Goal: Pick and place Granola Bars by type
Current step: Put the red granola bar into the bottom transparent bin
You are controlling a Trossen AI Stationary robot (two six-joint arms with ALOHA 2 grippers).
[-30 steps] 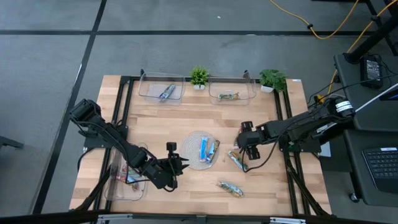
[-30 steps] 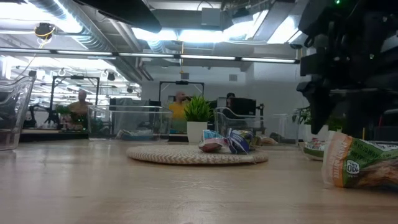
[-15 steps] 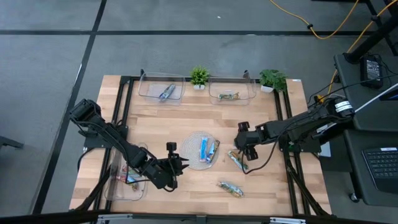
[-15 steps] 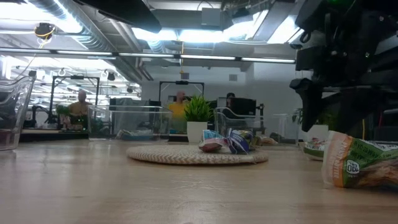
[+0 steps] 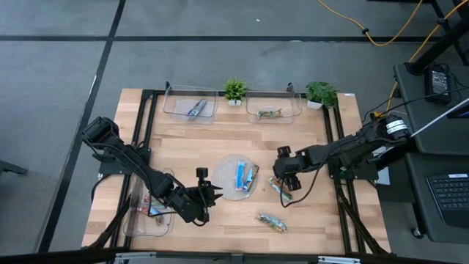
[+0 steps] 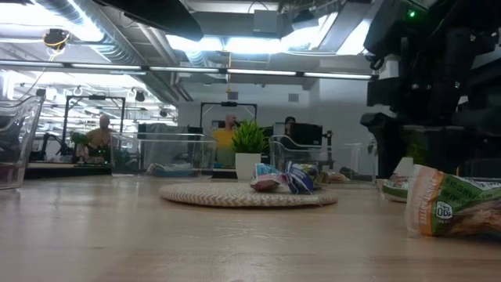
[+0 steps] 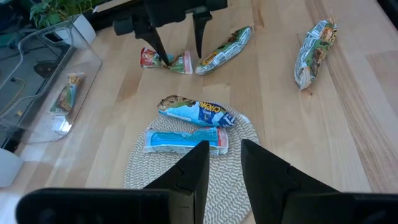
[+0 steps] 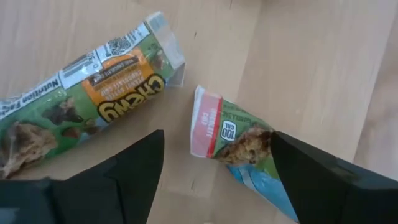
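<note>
A pale wooden table (image 5: 198,147) stands on grey floor; the low view looks past it into an office space with people seated far off. Two clear trays sit along the far edge — the left tray (image 5: 189,103) holds one blue/silver bar (image 5: 196,109), the right tray (image 5: 273,107) one green bar (image 5: 268,113) — with a small potted plant (image 5: 234,90) between them and a second plant (image 5: 321,93) at the far right corner. At centre, a round woven plate (image 5: 238,176) carries two blue bars (image 5: 245,174) side by side.

Right gripper (image 5: 279,178): jaws spread wide and empty, hovering low over a red-ended bar (image 8: 230,140), which lies on the table between them; a green "Chewy" bar (image 8: 87,84) lies just beside it. Another green bar (image 5: 271,221) rests nearer the front edge, well apart.

Left gripper (image 5: 216,191): just off the plate's near-left rim, jaws partly closed with a narrow gap, holding nothing. A third tray (image 5: 136,220) at the front left, partly hidden by that arm, contains a bar with a reddish wrapper (image 5: 152,213).
</note>
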